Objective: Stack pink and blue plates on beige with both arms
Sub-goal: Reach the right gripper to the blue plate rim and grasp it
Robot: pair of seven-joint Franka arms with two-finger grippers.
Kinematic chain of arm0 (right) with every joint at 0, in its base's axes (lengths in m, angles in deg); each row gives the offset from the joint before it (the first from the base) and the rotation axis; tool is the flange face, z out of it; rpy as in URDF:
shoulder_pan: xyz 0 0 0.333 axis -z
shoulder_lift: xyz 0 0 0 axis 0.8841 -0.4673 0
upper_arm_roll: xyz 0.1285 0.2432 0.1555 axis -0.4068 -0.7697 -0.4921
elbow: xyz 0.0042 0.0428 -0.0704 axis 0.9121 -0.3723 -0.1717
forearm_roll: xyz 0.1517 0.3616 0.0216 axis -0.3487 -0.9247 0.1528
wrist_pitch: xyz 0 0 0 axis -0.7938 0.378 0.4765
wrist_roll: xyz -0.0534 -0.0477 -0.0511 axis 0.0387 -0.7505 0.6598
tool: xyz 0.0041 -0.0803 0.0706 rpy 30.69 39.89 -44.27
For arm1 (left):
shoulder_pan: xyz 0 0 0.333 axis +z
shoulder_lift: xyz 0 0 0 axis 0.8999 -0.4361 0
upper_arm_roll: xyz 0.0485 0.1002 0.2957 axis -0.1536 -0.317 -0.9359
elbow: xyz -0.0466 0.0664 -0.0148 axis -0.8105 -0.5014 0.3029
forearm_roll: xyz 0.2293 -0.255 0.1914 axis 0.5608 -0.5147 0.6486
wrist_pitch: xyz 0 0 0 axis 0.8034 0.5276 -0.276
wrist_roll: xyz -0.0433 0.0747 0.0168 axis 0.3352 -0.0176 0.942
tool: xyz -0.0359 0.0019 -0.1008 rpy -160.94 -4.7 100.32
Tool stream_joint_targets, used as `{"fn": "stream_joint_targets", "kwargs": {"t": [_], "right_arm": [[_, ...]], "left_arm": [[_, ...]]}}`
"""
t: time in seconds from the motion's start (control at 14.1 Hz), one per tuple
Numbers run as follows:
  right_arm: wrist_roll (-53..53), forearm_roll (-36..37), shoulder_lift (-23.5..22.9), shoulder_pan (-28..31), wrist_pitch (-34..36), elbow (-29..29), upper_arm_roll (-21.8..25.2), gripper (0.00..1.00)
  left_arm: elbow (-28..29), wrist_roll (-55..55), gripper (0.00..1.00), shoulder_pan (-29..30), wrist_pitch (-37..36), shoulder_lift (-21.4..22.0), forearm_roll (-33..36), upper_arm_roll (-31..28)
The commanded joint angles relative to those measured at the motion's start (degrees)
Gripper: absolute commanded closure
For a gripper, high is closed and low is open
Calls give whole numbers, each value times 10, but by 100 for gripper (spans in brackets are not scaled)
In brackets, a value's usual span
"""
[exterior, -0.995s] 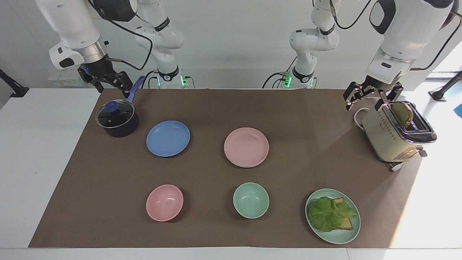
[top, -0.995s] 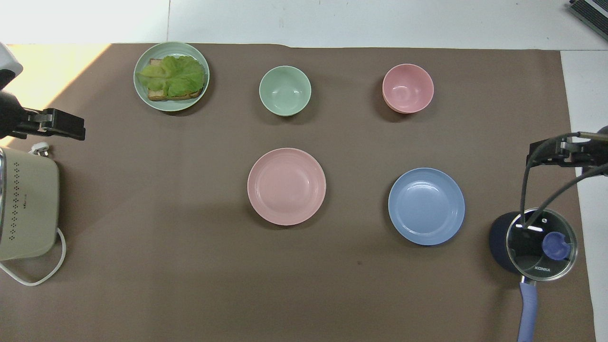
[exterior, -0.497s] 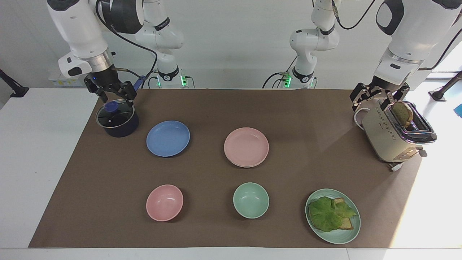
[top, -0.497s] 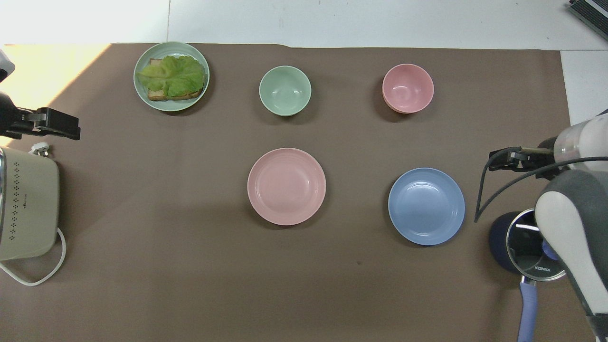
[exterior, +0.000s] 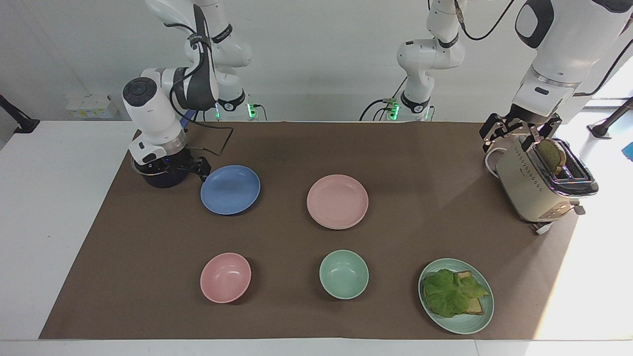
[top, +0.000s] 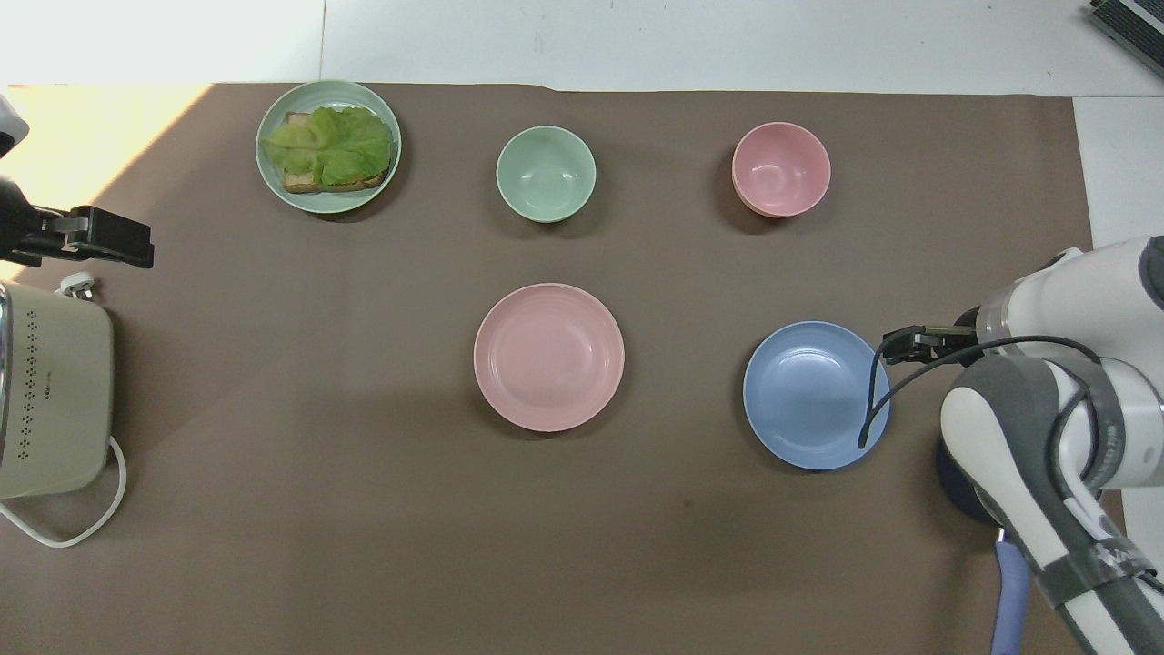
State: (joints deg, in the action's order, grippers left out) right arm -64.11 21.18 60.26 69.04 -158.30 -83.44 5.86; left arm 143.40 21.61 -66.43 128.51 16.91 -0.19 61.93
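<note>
The blue plate (exterior: 230, 190) (top: 816, 395) lies on the brown mat toward the right arm's end. The pink plate (exterior: 337, 201) (top: 548, 357) lies at the mat's middle. The beige plate is hidden or out of view. My right gripper (exterior: 197, 169) (top: 896, 345) is open, still well above the blue plate's rim, holding nothing. Over the toaster (exterior: 539, 185) (top: 50, 391), my left gripper (exterior: 514, 133) (top: 114, 241) waits open and empty.
A dark pot (exterior: 160, 179) (top: 955, 468) sits under the right wrist, its blue handle (top: 1009, 591) pointing toward the robots. Farther from the robots stand a pink bowl (exterior: 225, 277), a green bowl (exterior: 343, 274) and a green plate (exterior: 474, 321) with lettuce and bread.
The right arm swung down from above the pot toward the blue plate's rim, and its gripper stayed open. The left gripper shifted slightly over the toaster. The plates have not moved.
</note>
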Motion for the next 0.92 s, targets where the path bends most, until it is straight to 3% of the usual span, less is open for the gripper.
{"fn": "stream_joint_targets", "kwargs": {"t": [0.0, 0.28, 0.71, 0.78, 0.85], "right_arm": [[-25, -13, -8, -3, -58, -41, -1, 0], [-25, -13, -17, -9, -136, -99, 0, 0], [-58, -13, -22, 0, -150, -121, 0, 0], [-60, -14, -25, 5, -160, -123, 0, 6], [-61, -14, -26, 6, -169, -129, 0, 19]], "left_arm": [[3, -4, 0, 4, -5, 3, 6, 3], [3, -4, 0, 4, -5, 3, 6, 3], [3, -4, 0, 4, -5, 3, 6, 3], [3, -4, 0, 4, -5, 3, 6, 3], [3, -4, 0, 4, -5, 3, 6, 3]]}}
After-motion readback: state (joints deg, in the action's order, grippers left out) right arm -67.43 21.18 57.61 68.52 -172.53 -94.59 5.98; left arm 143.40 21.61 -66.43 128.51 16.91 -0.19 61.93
